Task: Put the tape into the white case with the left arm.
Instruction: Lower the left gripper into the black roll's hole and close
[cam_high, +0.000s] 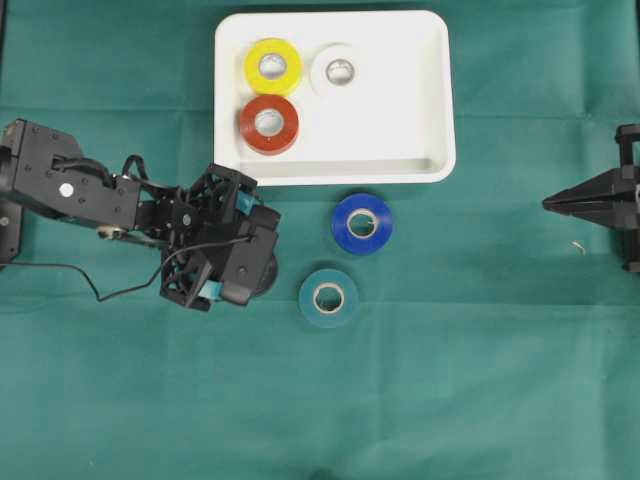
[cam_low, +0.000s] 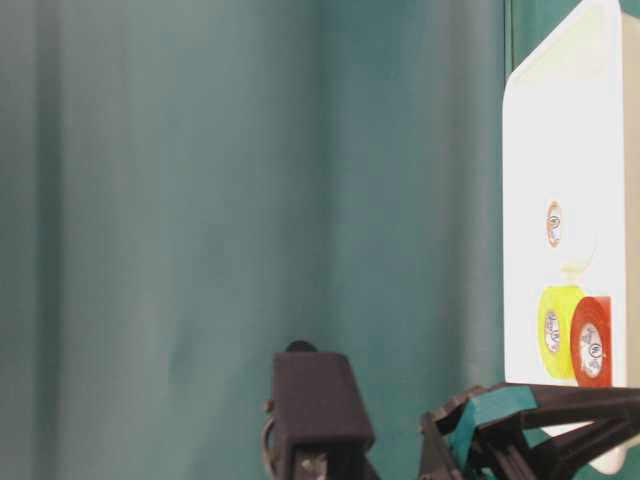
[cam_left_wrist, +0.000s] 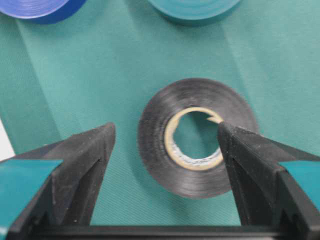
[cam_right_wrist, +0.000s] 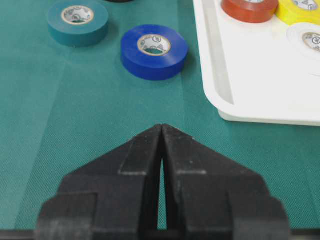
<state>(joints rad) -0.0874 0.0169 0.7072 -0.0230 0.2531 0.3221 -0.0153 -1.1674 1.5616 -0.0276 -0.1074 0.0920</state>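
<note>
A black tape roll (cam_left_wrist: 197, 137) lies flat on the green cloth, mostly hidden under my left gripper (cam_high: 260, 265) in the overhead view. The left gripper (cam_left_wrist: 165, 131) is open around it: one finger stands clear to the roll's left, the other overlaps its right side by the core. I cannot tell whether either finger touches the roll. The white case (cam_high: 400, 120) sits at the back, holding yellow (cam_high: 273, 66), white (cam_high: 340, 71) and red (cam_high: 268, 124) rolls. My right gripper (cam_high: 548, 203) is shut and empty at the far right edge.
A blue roll (cam_high: 362, 223) and a teal roll (cam_high: 329, 297) lie on the cloth just right of the left gripper, in front of the case. The left arm's cable (cam_high: 100, 290) trails over the cloth at the left.
</note>
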